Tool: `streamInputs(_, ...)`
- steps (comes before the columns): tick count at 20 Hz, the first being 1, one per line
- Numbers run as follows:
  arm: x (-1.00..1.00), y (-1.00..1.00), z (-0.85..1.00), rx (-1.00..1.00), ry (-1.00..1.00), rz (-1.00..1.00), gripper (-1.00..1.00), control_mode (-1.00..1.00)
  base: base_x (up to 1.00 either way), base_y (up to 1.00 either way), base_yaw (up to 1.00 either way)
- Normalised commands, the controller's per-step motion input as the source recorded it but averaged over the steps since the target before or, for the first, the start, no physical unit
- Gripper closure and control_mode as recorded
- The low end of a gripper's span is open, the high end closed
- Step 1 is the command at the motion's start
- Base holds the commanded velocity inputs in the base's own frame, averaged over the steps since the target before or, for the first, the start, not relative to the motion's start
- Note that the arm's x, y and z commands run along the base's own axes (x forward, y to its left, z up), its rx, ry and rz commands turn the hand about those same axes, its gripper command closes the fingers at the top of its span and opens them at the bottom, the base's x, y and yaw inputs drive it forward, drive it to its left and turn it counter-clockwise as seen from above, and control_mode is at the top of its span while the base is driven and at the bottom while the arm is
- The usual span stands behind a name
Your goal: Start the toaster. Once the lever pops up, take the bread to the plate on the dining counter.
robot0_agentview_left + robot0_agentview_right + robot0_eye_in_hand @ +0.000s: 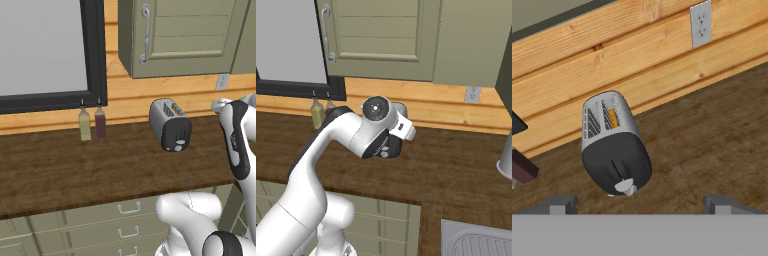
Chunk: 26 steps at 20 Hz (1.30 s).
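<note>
Hand view, rounded silver toaster (614, 145), wood-grain worktop (712, 145)

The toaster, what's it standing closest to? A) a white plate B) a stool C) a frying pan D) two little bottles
D: in the left base view the toaster stands on the wooden worktop with two small bottles a little to its left, by the window frame.
</note>
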Motion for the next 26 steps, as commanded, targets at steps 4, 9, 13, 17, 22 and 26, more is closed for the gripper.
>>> streamInputs(4,0.0,0.0,0.0,0.0,0.0,0.0,-1.0,-1.0,0.0,0.0,0.0)
streamInputs(9,0.0,0.0,0.0,0.0,0.0,0.0,-1.0,-1.0,0.0,0.0,0.0)
streamInputs(13,0.0,0.0,0.0,0.0,0.0,0.0,-1.0,-1.0,0.0,0.0,0.0)
streamInputs(17,0.0,0.0,0.0,0.0,0.0,0.0,-1.0,-1.0,0.0,0.0,0.0)
streamInputs(22,0.0,0.0,0.0,0.0,0.0,0.0,-1.0,-1.0,0.0,0.0,0.0)
streamInputs(26,0.0,0.0,0.0,0.0,0.0,0.0,-1.0,-1.0,0.0,0.0,0.0)
